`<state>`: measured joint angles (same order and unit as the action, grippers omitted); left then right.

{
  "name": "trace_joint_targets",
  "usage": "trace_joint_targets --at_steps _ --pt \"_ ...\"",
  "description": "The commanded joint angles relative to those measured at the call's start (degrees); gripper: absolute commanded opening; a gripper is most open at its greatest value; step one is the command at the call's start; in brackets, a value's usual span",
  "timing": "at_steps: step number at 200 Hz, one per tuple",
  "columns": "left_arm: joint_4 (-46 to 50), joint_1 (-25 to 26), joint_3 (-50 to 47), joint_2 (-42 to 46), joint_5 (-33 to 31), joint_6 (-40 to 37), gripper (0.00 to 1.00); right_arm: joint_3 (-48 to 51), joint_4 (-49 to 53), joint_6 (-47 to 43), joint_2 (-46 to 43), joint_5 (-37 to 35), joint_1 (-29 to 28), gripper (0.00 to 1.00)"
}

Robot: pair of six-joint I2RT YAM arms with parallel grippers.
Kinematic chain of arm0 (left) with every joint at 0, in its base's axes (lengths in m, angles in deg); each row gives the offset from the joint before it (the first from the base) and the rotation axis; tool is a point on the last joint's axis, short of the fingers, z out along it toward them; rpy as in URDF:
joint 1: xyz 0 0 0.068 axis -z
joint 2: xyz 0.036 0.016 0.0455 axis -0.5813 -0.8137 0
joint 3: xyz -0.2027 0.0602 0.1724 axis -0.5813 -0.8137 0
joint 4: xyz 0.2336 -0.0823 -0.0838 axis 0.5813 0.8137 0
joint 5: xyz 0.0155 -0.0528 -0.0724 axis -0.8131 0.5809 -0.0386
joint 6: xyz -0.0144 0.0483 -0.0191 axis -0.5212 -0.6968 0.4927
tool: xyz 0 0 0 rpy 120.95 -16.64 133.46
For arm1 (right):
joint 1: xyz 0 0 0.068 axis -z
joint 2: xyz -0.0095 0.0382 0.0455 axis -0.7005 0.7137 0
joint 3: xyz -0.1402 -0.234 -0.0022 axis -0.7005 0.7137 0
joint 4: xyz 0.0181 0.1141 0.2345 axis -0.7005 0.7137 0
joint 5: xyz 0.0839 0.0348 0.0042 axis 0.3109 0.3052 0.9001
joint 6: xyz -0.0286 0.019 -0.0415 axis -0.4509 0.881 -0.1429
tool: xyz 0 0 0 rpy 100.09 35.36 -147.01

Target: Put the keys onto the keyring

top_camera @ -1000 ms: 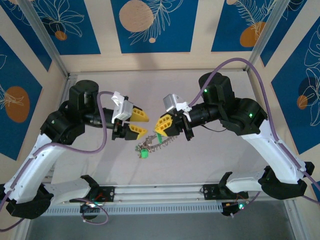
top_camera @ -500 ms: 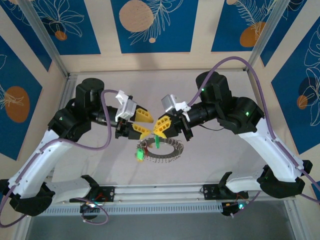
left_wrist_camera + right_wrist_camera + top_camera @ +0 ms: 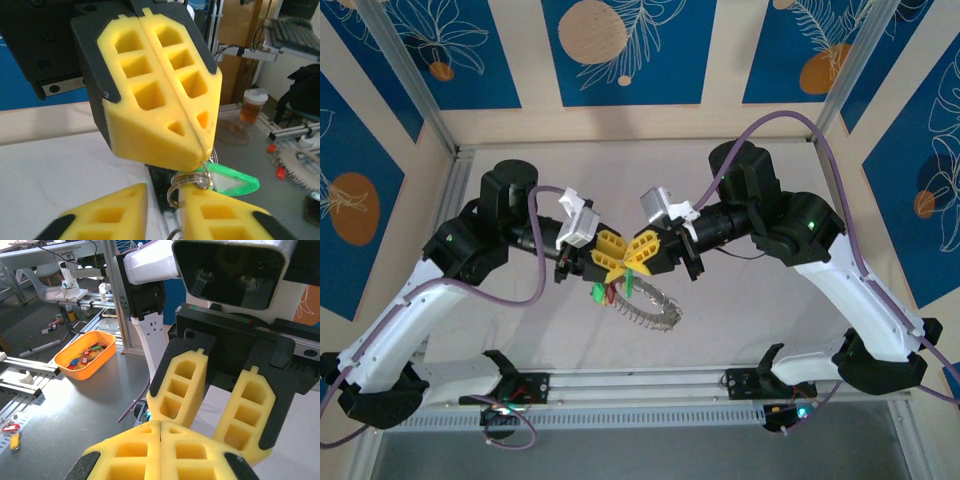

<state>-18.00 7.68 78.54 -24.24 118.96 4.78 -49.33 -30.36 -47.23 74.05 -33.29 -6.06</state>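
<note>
Pale grey tabletop [image 3: 760, 310], fenced by blue panels [image 3: 620, 50] printed with leaves, lies beneath the keyring [image 3: 650, 308]. The ring hangs tilted just under the spot where the two claws meet, its upper end at the yellow fingers and its beaded curve dropping to the right. I cannot tell whether its low end touches the tabletop.

Of the keys, one green key [image 3: 597, 292] dangles at the ring's left end with a speck of red just beside it. A second green piece [image 3: 632, 284] hangs straight down from the claws.

The right claw [image 3: 632, 254] is clenched, its two fingers pressed flat together. In the left wrist view a thin wire loop [image 3: 202, 169] runs up into the seam at their tips, with a green key head just behind it.

The left claw [image 3: 165, 192] faces it tip to tip with its fingers narrowly apart. A small metal ring [image 3: 175, 186] sits in that gap, beside the right-hand finger, and no firm grip on it can be made out.

Beyond the arms, the right wrist view catches an orange tub [image 3: 85, 354] of small coloured bits on a grey surface.
</note>
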Motion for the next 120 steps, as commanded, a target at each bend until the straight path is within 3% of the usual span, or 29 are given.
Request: trace_joint_targets --at_steps 1,23,59,120 --pt "-1.11 1.05 -0.54 0.07 1.37 -0.64 0.12 -2.05 -2.02 0.40 -0.10 2.06 0.17 0.00" --pt "-1.61 1.08 -1.28 0.65 0.76 -0.46 0.00 -1.99 -2.21 0.41 -0.26 2.03 0.16 0.00" --pt "-2.96 1.13 -2.64 2.05 -1.19 0.27 0.00 -1.79 -2.24 0.21 -0.53 1.86 0.38 0.00" --pt "-3.56 1.09 -2.69 3.28 -10.08 1.04 0.00 -0.11 -1.99 0.43 -2.47 0.97 1.16 0.00"
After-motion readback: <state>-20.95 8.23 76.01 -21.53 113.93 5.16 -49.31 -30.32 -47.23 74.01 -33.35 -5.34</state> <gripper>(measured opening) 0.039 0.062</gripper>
